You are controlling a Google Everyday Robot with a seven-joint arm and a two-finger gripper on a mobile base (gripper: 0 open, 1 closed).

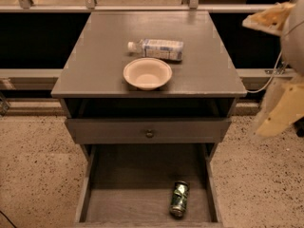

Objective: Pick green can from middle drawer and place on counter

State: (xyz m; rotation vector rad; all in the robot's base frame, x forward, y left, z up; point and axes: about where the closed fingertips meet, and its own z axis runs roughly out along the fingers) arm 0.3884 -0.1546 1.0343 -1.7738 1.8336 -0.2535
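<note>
**Green can lying in the open drawer**

The small dark-green metal can [179,199] is seen lying on its side in the pulled-out grey-brown wooden middle drawer [128,209], near the right wall. Above, a round cream bowl [147,73] and a clear plastic bottle [156,49] are set on the flat grey-brown wooden counter [95,65]. The pale gripper [281,109] is held at the right edge, well apart from the can; it is open.

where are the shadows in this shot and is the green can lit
Camera view: the counter is evenly lit; the middle drawer is shadowed at its back, but the green can lies lit near its front right; the gripper shows pale and bright at the right edge, beside the counter.
</note>
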